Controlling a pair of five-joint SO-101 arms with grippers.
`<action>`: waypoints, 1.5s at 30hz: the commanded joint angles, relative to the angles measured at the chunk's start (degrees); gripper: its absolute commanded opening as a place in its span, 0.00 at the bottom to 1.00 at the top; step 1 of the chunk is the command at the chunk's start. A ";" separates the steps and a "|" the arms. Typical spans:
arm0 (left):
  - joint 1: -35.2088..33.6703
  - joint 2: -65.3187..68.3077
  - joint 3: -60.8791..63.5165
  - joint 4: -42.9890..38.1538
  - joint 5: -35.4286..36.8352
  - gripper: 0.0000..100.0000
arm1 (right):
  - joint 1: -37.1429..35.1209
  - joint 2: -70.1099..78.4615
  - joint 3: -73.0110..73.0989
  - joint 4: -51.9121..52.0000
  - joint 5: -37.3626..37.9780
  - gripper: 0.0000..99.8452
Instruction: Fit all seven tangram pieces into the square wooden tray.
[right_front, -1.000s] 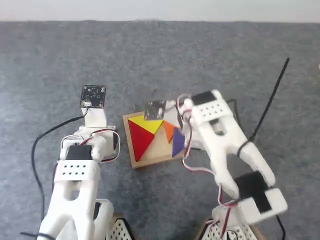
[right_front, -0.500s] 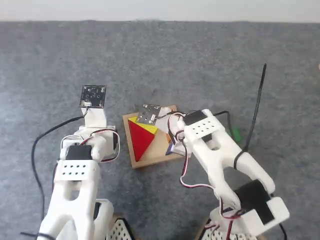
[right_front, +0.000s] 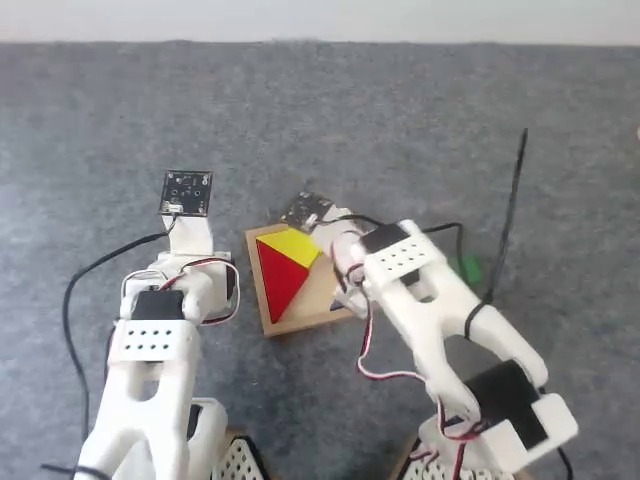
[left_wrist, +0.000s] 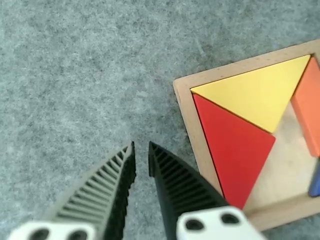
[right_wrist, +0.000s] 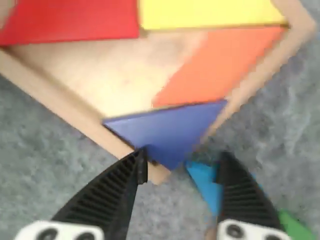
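Observation:
The square wooden tray (right_front: 268, 320) lies between the two arms. A yellow triangle (right_front: 290, 245) and a red triangle (right_front: 278, 280) lie flat in it. In the right wrist view an orange piece (right_wrist: 220, 60) lies in the tray, and a dark blue triangle (right_wrist: 170, 130) rests across the tray's rim (right_wrist: 50, 95). My right gripper (right_wrist: 182, 162) is open just over that rim, with the blue triangle's corner between its fingers. A light blue piece (right_wrist: 207, 182) lies on the carpet beside the tray. My left gripper (left_wrist: 141, 147) is shut and holds nothing, over carpet beside the tray (left_wrist: 182, 107).
A green piece (right_front: 467, 268) lies on the grey carpet to the right of the right arm (right_front: 420, 290). A black cable (right_front: 512, 215) stands up behind that arm. The left arm (right_front: 170, 290) is left of the tray. Bare tray floor (right_wrist: 100, 75) shows between the pieces.
The right arm has swung left and down over the tray's right side, and now covers the orange and blue pieces in the high view. The left arm has not moved.

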 joint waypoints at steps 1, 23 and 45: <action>0.00 -1.23 -1.19 0.44 -0.44 0.05 | -1.89 -2.86 -0.44 0.48 -2.81 0.07; 0.00 -1.32 -1.01 0.26 -0.18 0.05 | -1.45 5.58 -13.98 7.08 -32.70 0.05; 0.00 -1.23 -1.01 0.26 -0.26 0.05 | 2.95 -2.24 -14.15 13.14 -29.71 0.03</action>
